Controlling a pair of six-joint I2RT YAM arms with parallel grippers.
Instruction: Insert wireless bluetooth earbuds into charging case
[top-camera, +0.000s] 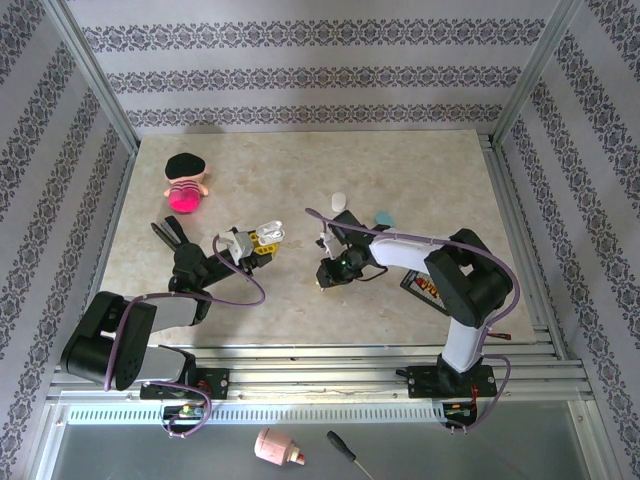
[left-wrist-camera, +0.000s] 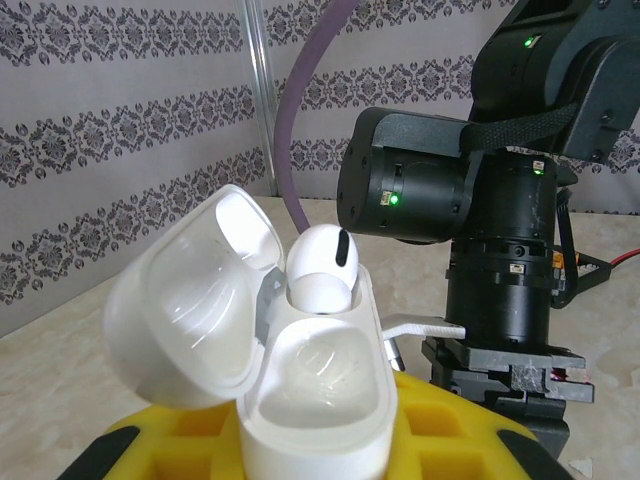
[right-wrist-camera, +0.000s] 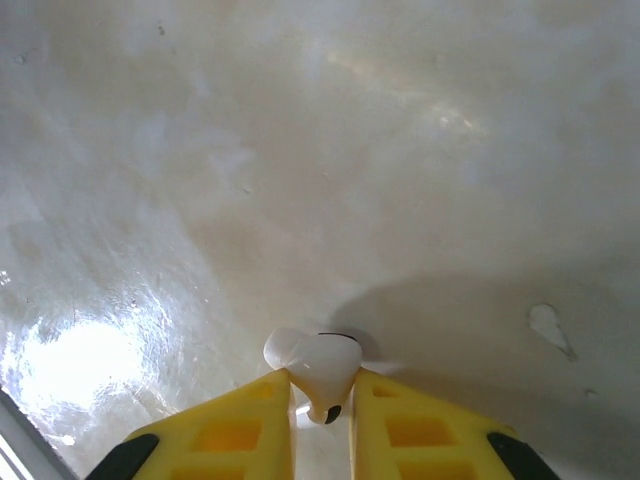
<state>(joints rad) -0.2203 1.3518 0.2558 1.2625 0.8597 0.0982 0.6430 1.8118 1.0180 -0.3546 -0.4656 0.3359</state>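
The white charging case (left-wrist-camera: 318, 395) stands open with its lid (left-wrist-camera: 185, 305) tipped back to the left, and my left gripper (top-camera: 255, 243) is shut on its body between yellow fingers (left-wrist-camera: 450, 430). One white earbud (left-wrist-camera: 322, 265) sits in the far socket, while the near socket (left-wrist-camera: 320, 365) holds nothing. In the right wrist view, my right gripper (right-wrist-camera: 320, 400) is shut on a second white earbud (right-wrist-camera: 318, 365) that rests against the table. From above, the right gripper (top-camera: 326, 277) points down at the table just right of the case (top-camera: 264, 237).
A white pebble-shaped case (top-camera: 339, 201) and a teal one (top-camera: 384, 217) lie behind the right arm. A pink plush toy with a black hat (top-camera: 186, 185) sits at the back left. The right arm's black wrist (left-wrist-camera: 480, 200) looms close behind the open case.
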